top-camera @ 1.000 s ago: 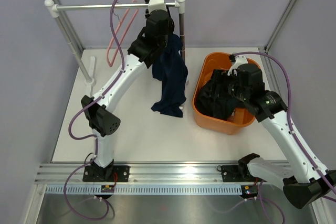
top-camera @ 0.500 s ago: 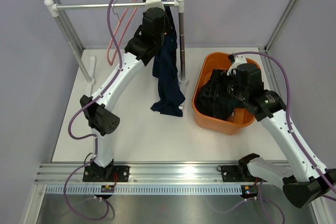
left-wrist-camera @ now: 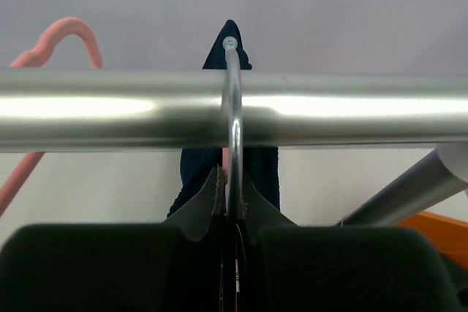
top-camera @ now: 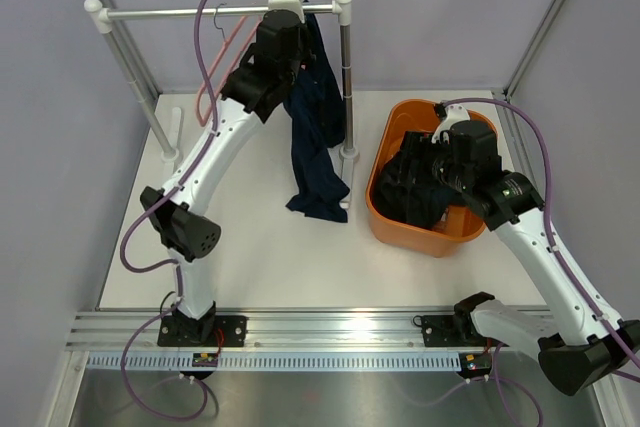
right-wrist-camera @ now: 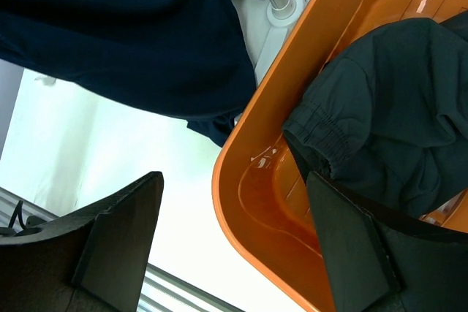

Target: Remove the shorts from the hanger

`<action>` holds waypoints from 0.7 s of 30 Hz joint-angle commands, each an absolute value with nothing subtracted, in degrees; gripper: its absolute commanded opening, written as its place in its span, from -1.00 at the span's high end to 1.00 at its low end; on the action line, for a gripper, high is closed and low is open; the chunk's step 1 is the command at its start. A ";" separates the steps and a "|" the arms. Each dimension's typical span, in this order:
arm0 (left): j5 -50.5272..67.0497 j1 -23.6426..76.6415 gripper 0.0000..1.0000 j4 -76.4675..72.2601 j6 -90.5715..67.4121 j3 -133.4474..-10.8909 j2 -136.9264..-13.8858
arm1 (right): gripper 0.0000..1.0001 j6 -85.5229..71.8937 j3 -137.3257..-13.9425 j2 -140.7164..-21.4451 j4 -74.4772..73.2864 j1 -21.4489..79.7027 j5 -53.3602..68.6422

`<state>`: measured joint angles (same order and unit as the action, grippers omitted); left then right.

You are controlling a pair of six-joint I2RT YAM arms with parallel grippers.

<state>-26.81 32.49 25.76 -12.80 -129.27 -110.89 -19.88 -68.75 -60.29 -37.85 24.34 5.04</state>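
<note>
— White tabletop (top-camera: 250,247), pale lilac walls (top-camera: 450,7). What do you count?
— One orange basket (top-camera: 372,202), two pairs of navy shorts, two hangers, one rail (top-camera: 180,13).
— And your arms?
— My right gripper (right-wrist-camera: 232,180) hovers over the basket's near-left rim, jaws wide and empty, beside the shorts in the basket (top-camera: 415,187). Farther left, my left gripper (left-wrist-camera: 227,180) reaches up at the rail, pinched on the hanger hook (left-wrist-camera: 232,107). The hanging shorts (top-camera: 318,147) drape below, with the pink hanger (top-camera: 215,77) to their left.

The left arm (top-camera: 215,147) is stretching high toward the back, its left end effector (left-wrist-camera: 228,195) pinching a hanger hook (left-wrist-camera: 232,93) between closed fingers. The right arm (top-camera: 545,252) is leaning forward, its right end effector (right-wrist-camera: 234,180) holding both fingers spread wide.
</note>
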 commanded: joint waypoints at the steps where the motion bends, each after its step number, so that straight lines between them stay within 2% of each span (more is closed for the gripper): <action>1: -23.21 31.82 1.00 24.69 -10.02 -132.18 -104.07 | -0.75 -19.51 -68.91 -60.56 -35.77 24.96 4.39; 15: -14.77 30.94 1.00 38.66 -6.94 -135.88 -101.17 | -0.75 -19.25 -70.40 -59.77 -37.00 24.96 3.43; 21: -11.43 30.94 1.00 42.45 -6.77 -128.86 -95.20 | -0.77 -19.07 -71.80 -60.29 -38.05 24.96 4.22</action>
<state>-14.92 31.24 43.99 -7.77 -130.10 -102.61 -19.88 -68.99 -60.62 -37.85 24.34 4.97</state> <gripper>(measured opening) 0.068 0.881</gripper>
